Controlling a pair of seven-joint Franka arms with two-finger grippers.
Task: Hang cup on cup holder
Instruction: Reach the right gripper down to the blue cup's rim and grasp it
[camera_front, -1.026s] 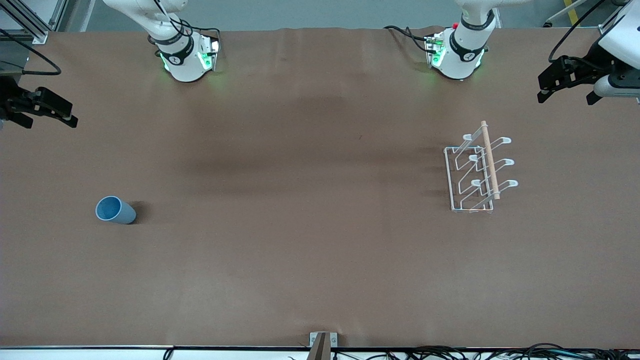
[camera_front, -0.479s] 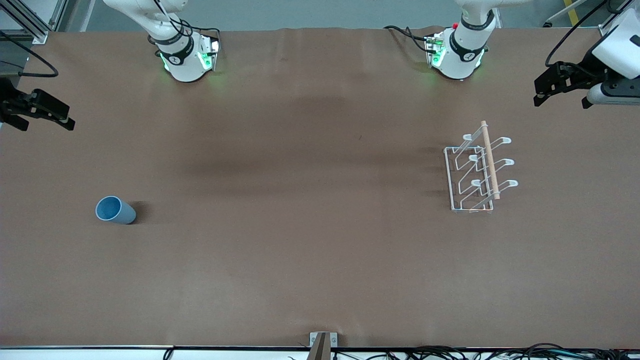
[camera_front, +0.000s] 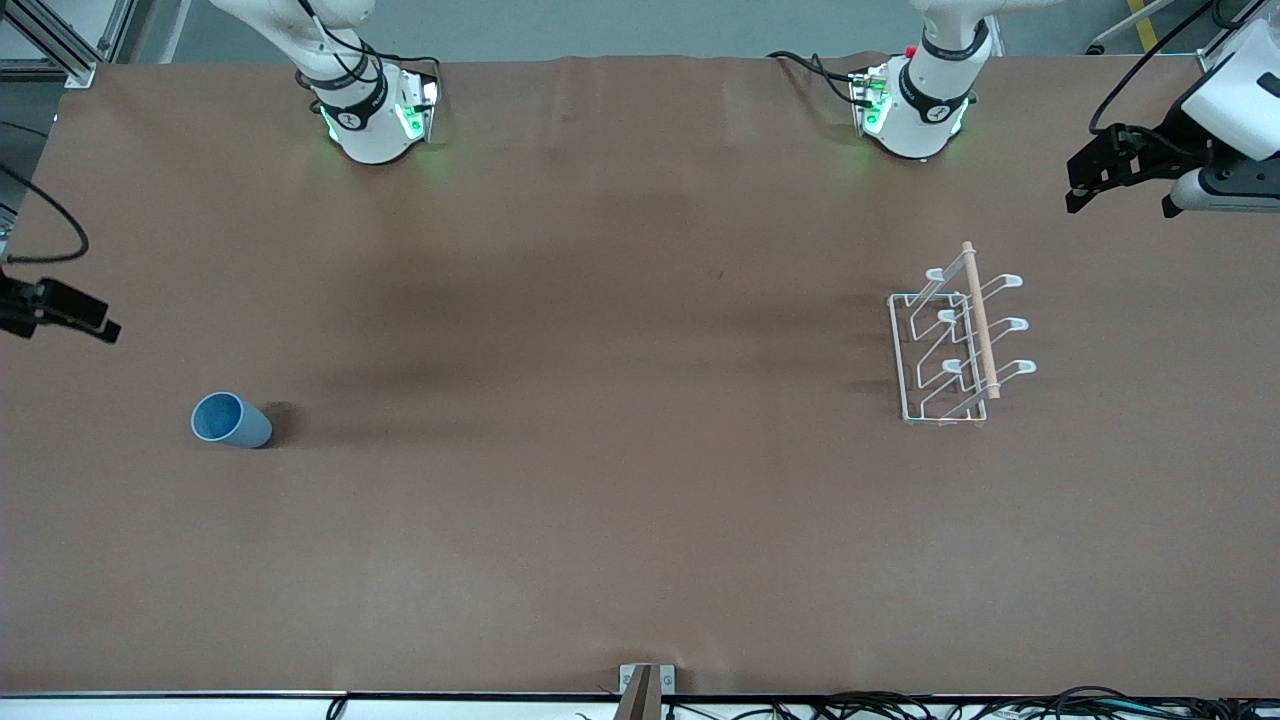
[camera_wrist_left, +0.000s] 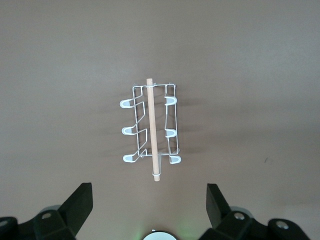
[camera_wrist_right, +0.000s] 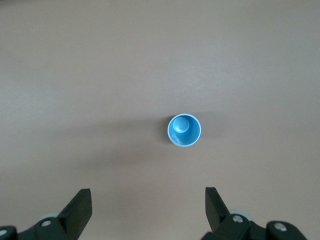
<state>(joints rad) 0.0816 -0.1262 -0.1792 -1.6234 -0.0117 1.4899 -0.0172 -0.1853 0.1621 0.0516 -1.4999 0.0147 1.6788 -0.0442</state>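
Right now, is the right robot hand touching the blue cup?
Apart. In the right wrist view, bare table separates the cup from the right gripper, whose fingers are open and empty.

Both the left end effector (camera_front: 1120, 185) and right end effector (camera_front: 65, 318) hover with fingers spread wide.

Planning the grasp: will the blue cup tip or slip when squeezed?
The cup stands upright, mouth up, so an off-centre nudge could tip it. Its smooth, tapered wall may slide between the fingers. It looks like thin plastic, so probably light.
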